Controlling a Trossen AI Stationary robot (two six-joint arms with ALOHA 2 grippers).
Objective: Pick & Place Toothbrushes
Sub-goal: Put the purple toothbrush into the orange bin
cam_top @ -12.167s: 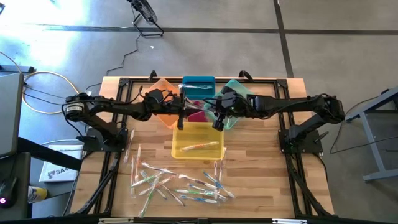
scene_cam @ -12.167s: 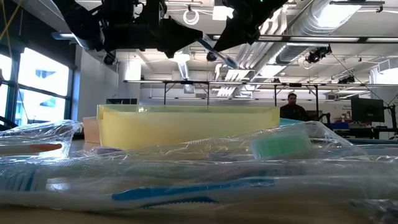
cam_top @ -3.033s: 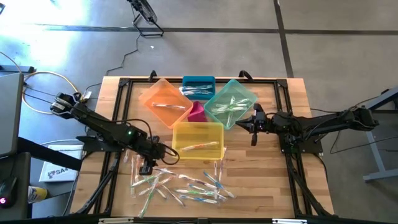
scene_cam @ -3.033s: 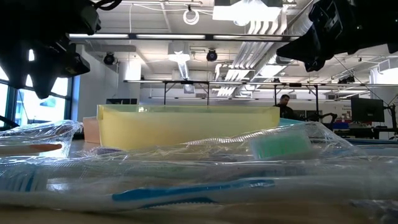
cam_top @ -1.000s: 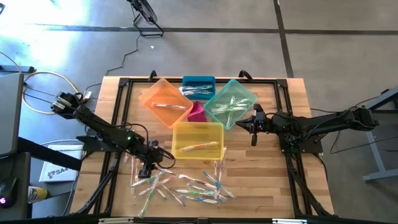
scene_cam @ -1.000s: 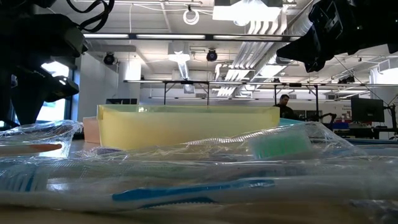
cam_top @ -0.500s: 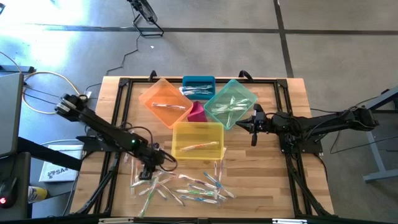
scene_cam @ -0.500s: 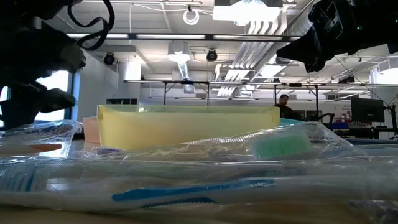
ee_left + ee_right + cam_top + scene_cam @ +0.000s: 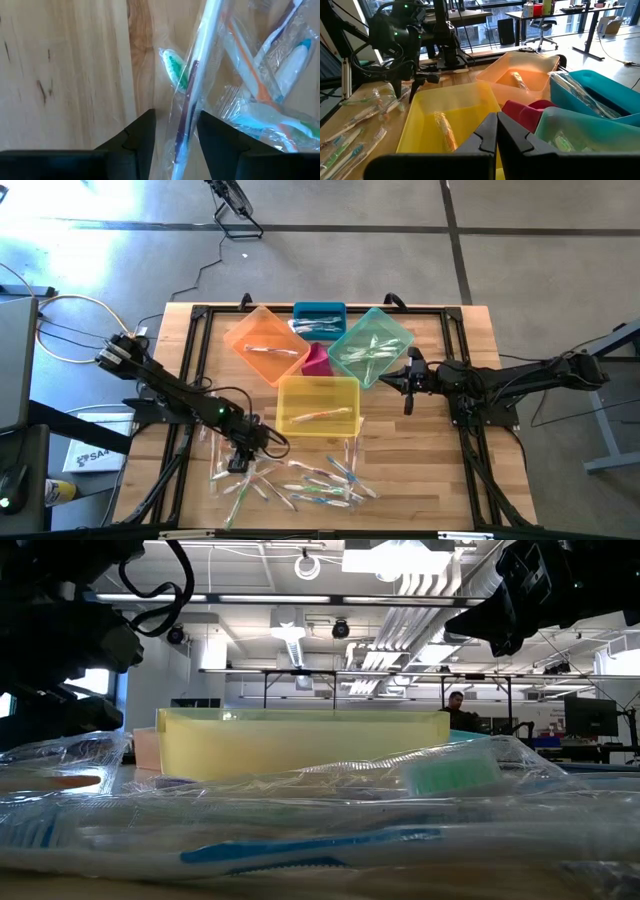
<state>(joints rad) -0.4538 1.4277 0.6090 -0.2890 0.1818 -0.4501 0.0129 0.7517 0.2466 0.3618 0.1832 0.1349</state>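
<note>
Left tool (image 9: 238,463) hangs low over the near-left edge of the toothbrushes (image 9: 290,478) scattered on the desk (image 9: 420,470), its fingers (image 9: 142,135) apart. One wrapped brush (image 9: 192,95) with a dark-striped handle lies lengthwise in the gap between them (whether they touch it I cannot tell); a green-headed brush (image 9: 174,67) lies just beyond the fingertips, and more wrapped brushes crowd to one side. Beyond this tool sits the yellow bin (image 9: 317,405), one brush inside. Right tool (image 9: 407,383), fingers pressed together and holding nothing, waits above the desk just beside the green bin (image 9: 372,345), well apart from the pile.
</note>
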